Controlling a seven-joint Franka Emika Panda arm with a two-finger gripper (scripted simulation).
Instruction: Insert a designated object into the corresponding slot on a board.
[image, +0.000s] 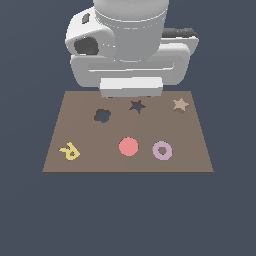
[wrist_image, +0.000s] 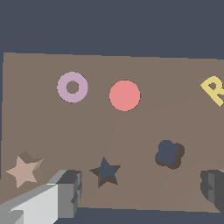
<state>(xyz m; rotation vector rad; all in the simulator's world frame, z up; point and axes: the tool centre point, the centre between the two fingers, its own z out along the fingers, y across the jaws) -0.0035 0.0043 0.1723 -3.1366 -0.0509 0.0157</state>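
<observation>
Your gripper (wrist_image: 135, 192) spread wide, holding nothing, hanging over star slot (image: 137, 106) at board (image: 90, 162) far edge. Tan star (image: 180, 104) lies flat, upper right of exterior frame, beside slot, outside your fingers (wrist_image: 65, 192). No long axis. Shift sideways toward star first.

A bulky, glossy white arm housing (image: 127, 45) with rounded edges is seen, marked by a dark oval recess (black trim behind); dark grey ribbed fingertips (wrist_image: 72, 190) are shown.
</observation>
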